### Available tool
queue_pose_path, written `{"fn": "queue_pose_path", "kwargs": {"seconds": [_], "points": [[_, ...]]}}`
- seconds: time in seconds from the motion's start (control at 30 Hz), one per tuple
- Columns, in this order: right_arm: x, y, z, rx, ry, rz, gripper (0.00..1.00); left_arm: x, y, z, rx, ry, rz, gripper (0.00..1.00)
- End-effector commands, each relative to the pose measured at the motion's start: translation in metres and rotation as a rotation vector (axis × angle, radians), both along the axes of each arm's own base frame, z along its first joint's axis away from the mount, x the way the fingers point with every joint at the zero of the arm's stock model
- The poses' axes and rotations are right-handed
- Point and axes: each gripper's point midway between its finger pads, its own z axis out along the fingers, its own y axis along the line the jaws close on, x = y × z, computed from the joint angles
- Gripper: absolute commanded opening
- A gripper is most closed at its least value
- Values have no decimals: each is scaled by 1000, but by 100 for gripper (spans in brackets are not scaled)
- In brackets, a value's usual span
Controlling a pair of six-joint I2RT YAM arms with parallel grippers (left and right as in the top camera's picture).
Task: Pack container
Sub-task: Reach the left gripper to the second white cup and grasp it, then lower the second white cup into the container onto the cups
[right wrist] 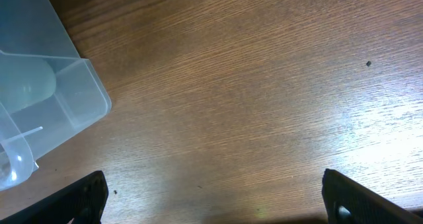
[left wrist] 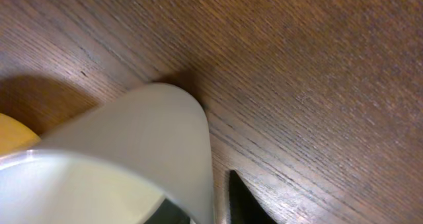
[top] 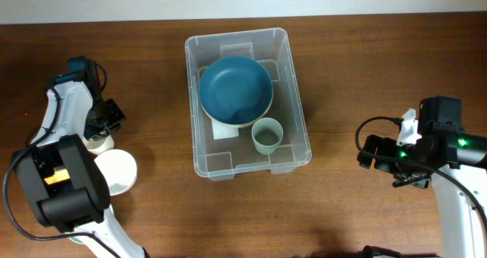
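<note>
The clear container (top: 237, 34) stands in the middle of the table; its corner also shows in the right wrist view (right wrist: 73, 92). Inside it lie a blue bowl (top: 236, 90) and a pale green cup (top: 266, 136). My left gripper (top: 100, 129) is at the far left, on a white cup (top: 99, 143). In the left wrist view the fingers (left wrist: 205, 201) straddle the white cup's wall (left wrist: 132, 138), one inside and one outside, pressed close to it. My right gripper (top: 367, 153) (right wrist: 221, 201) is wide open and empty, well above bare wood to the right of the container.
A white bowl (top: 116, 170) sits on the table just in front of the white cup. A yellow-orange patch (left wrist: 13, 133) shows at the left edge of the left wrist view. Bare wood lies between the container and each arm.
</note>
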Motion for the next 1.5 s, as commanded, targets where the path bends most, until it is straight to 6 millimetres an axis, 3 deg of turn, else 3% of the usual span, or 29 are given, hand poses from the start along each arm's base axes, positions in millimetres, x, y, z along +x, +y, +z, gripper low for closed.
{"fn": "queue_pose_path", "kwargs": {"seconds": [0.0,0.13,0.23,0.3,0.33,0.4,0.53,0.67,0.77,0.93,1.07,1.37,1.4,1.47], "points": [[-1,2,0,0,-1,11,99,9,0,9,4,-25,-4,3],[-1,2,0,0,-1,11,99,23,-7,38,17,-77,-33,1],[-1,2,0,0,-1,11,99,31,-23,80,30,-142,-75,1],[-1,2,0,0,-2,11,99,32,-50,127,40,-214,-139,1],[0,2,0,-1,-2,11,99,31,-74,158,44,-278,-198,1],[0,2,0,-1,-2,11,99,27,-106,186,33,-352,-273,1],[0,2,0,0,-2,11,99,6,-201,226,-71,-473,-496,1],[0,2,0,-1,-2,11,99,-20,-290,223,-214,-459,-715,1],[0,2,0,-1,-3,11,99,-39,-350,210,-257,-431,-867,1],[0,2,0,0,-2,11,99,-62,-413,189,-303,-401,-1034,1],[0,2,0,0,-2,11,99,-75,-438,170,-321,-352,-1092,1],[-1,2,0,0,-1,11,99,-70,-444,128,-294,-245,-1089,1],[-1,2,0,0,-1,11,99,-70,-444,125,-292,-238,-1089,4],[-1,2,0,0,0,11,99,-68,-442,123,-281,-235,-1086,28]]}}
